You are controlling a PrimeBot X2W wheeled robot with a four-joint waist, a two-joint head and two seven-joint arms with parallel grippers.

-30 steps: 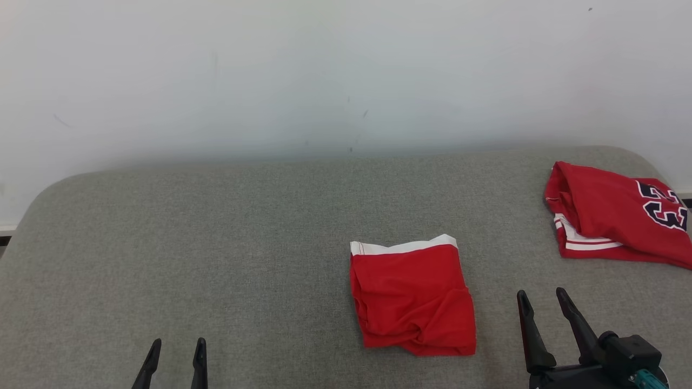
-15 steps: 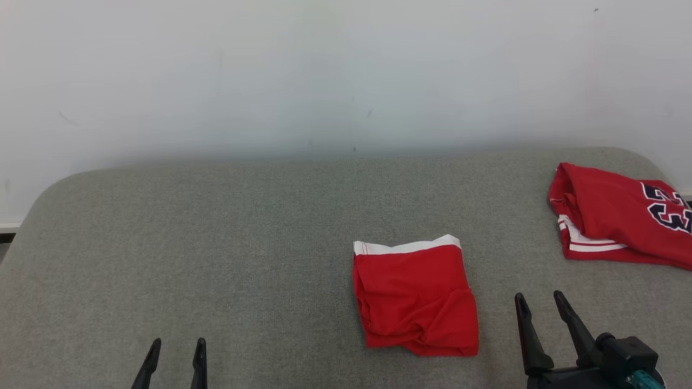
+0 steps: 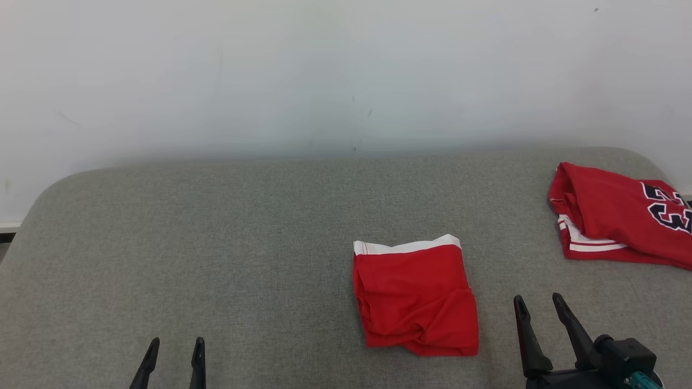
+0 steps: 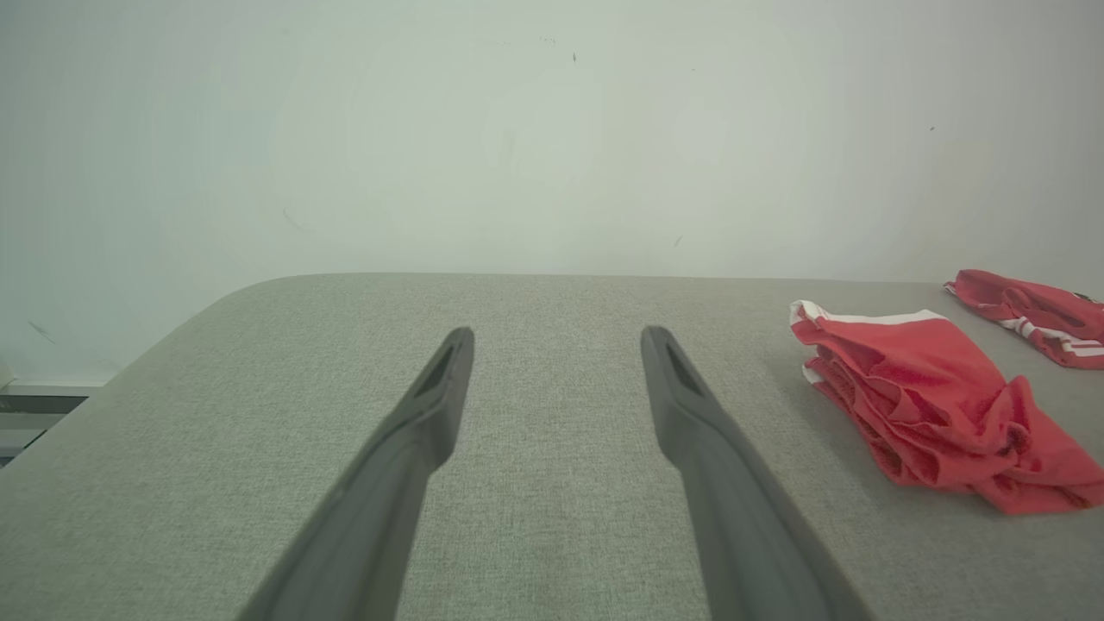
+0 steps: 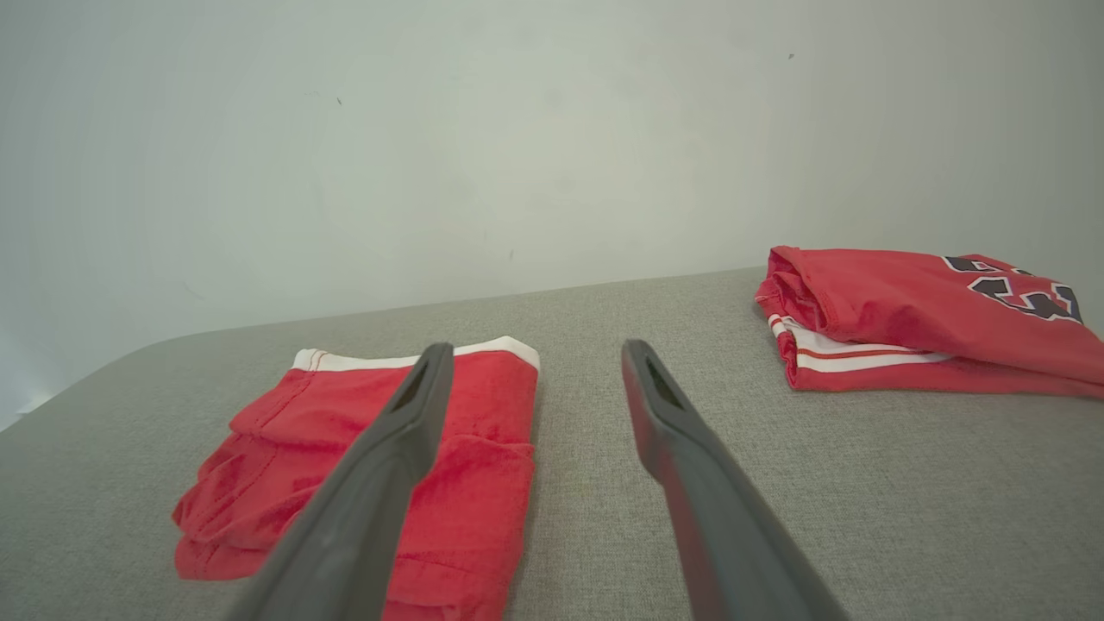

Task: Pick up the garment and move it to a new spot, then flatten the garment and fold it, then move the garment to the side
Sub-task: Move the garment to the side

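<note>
Grey fabric table top (image 3: 216,243) carries a red jersey with dark numerals (image 3: 616,216) at its far right, parked aside I reckon. Folded red garment with white waistband (image 3: 413,297) lies right of centre, likely awaiting its shift aside; right gripper (image 3: 538,298) near it, left gripper (image 3: 178,341) well apart, both spread, empty.

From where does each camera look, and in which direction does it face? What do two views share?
Head view: on the head, facing forward and down at the grey table; left gripper and right gripper, both open, at the bottom.
Left wrist view: on the left wrist, along its own fingers toward the wall.
Right wrist view: on the right wrist, along its own fingers, toward the wall.
Shared: both wrist views show the red shorts and the jersey.
</note>
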